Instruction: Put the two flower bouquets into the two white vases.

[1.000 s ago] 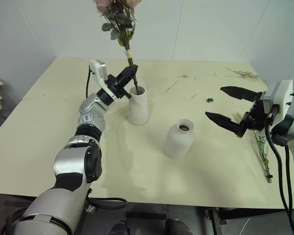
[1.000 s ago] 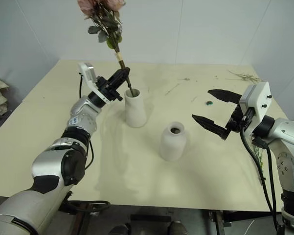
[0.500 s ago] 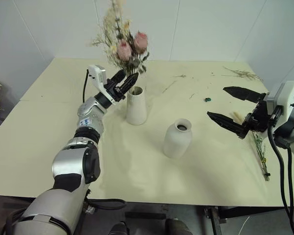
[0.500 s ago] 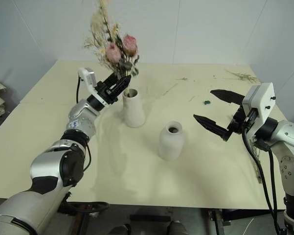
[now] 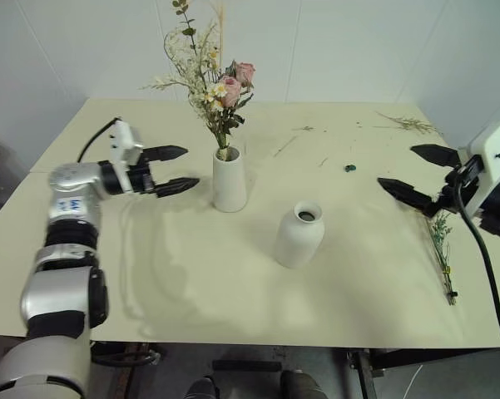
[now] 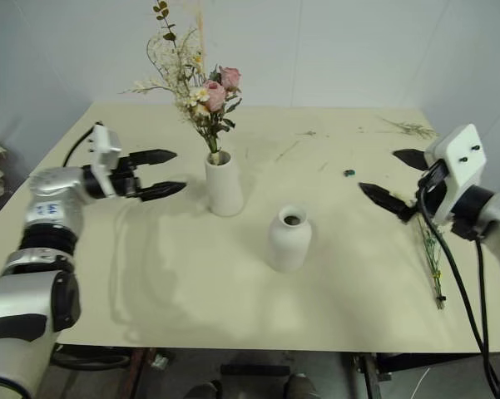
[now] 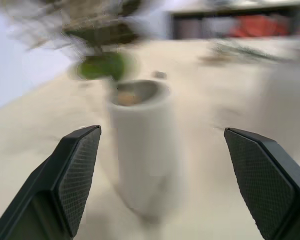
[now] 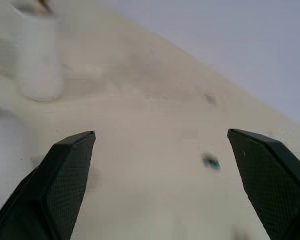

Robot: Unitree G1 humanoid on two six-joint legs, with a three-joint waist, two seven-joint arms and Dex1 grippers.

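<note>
— What's the room like from where you stand?

— Plain white walls, and a pale cream table (image 5: 233, 291) made of two boards joined along a seam on the left. A few dried twigs (image 5: 412, 125) lie at the far right corner, and a small dark green scrap (image 5: 349, 169) sits right of centre.

— And the vases?

— The tall tapered vase (image 5: 230, 179) stands left of centre with the rose bouquet (image 5: 212, 79) upright in it, stems down in its mouth, pink roses and pale grasses spreading above. The rounder bottle vase (image 5: 299, 235) is nearer and to the right, well apart from it, its narrow mouth dark, with nothing showing above it.

— The other bunch?

— The slim green bouquet (image 5: 443, 253) lies flat near the table's right edge.

— The arms?

— The left gripper (image 5: 176, 170) hangs just left of the tall vase, fingers spread, touching nothing. The right gripper (image 5: 418, 174) hovers above the far end of the slim bunch, jaws wide apart, holding nothing.
</note>
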